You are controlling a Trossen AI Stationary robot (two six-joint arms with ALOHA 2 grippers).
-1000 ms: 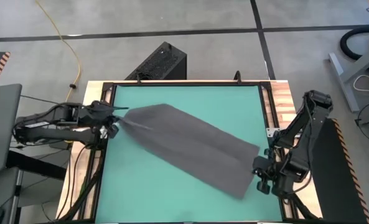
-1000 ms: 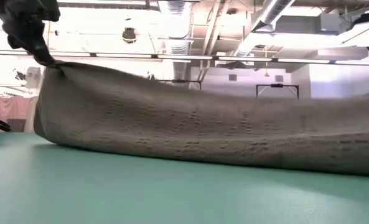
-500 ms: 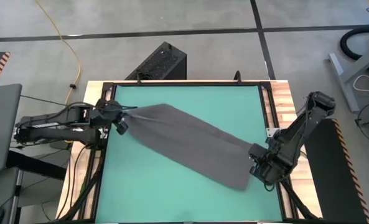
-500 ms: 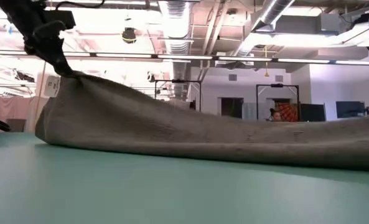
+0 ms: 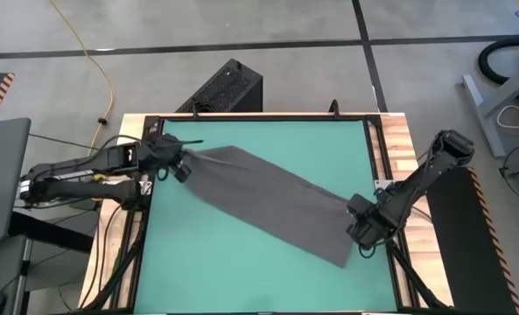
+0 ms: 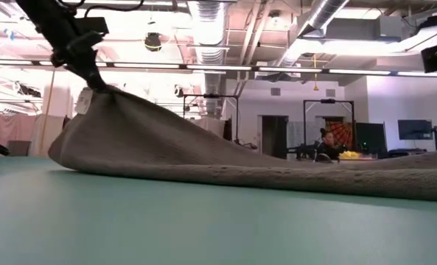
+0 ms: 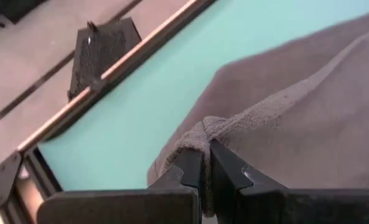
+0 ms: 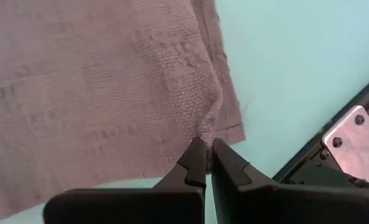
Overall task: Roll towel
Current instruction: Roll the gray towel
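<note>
Your left gripper (image 5: pixel 183 164) is clamped on one corner of the towel (image 5: pixel 268 201), holding that corner up off the green mat (image 5: pixel 241 280) near the mat's far left corner. From there the towel runs slantwise across the middle of the mat, sagging down to lie flat. At the mat's right edge, your right gripper (image 5: pixel 361 229) is pinched on the towel's opposite end, a little above the mat.
</note>
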